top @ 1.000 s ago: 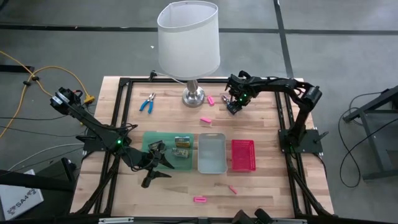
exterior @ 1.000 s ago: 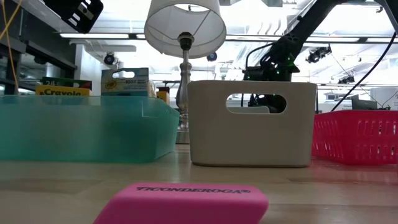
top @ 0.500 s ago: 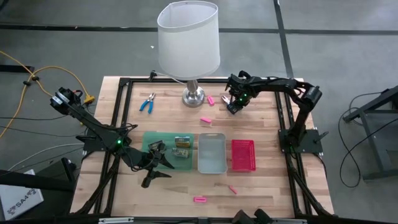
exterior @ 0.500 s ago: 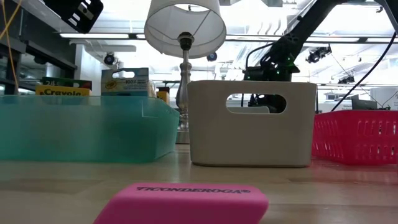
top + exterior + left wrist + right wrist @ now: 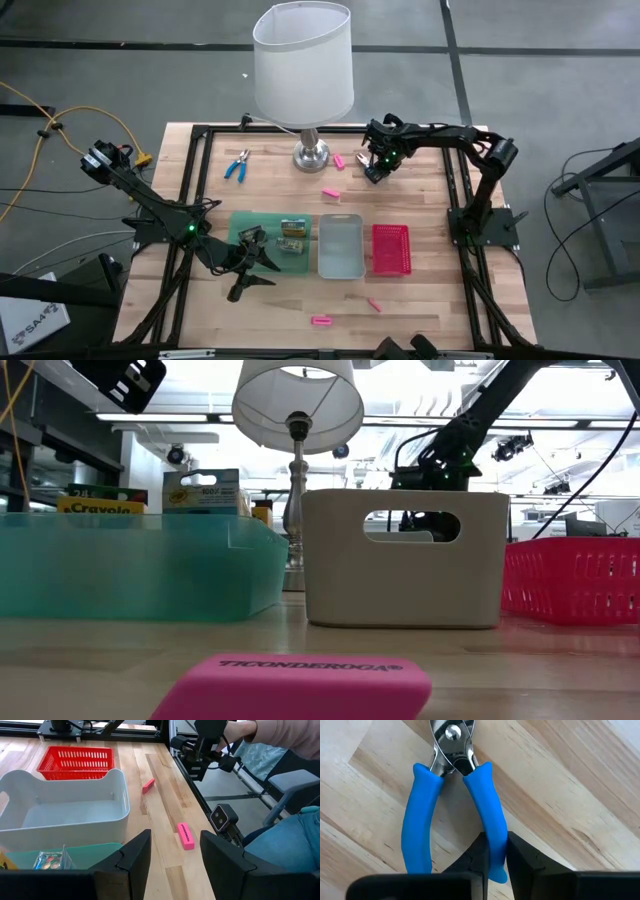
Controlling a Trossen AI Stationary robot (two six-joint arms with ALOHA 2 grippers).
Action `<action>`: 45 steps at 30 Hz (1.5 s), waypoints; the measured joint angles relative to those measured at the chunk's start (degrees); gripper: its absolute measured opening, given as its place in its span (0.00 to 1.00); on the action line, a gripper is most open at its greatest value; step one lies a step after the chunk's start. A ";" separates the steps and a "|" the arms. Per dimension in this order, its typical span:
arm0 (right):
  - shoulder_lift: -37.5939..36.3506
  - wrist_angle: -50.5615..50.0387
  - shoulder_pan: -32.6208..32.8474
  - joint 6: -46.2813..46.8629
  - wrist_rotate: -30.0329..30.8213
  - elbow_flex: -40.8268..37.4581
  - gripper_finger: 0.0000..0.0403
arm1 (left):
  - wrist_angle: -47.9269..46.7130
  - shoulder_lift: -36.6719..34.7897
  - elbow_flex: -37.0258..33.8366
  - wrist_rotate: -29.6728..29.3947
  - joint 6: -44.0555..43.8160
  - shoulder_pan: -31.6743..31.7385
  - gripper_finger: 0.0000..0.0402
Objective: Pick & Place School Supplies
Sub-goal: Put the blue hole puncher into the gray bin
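Pliers (image 5: 452,815) are pinched by one blue handle in the right gripper (image 5: 492,852); stiff, smallish, likely to swing, so gripping nearer the pivot is safer.

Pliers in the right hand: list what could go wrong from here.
1. The right hand pinches only one blue handle of the pliers; they may swing or twist when lifted.
2. The grip sits near the handle's end, so the pliers could slip out.
3. The lamp stands close by; a swinging tool might knock its base.
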 joint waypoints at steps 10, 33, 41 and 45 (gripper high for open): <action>-0.37 0.44 0.02 -0.36 1.10 0.00 0.09 | 0.00 0.00 0.01 0.00 0.00 0.02 0.41; -24.35 -7.50 16.15 18.48 5.24 0.02 0.09 | 0.00 0.00 0.00 1.42 -0.01 0.00 0.41; -25.39 -8.25 32.08 30.64 8.29 0.02 0.09 | 0.00 0.00 0.00 1.79 -0.02 0.02 0.41; -24.36 -6.88 39.13 36.12 11.76 0.01 0.09 | 0.00 0.00 0.00 1.79 -0.02 0.00 0.41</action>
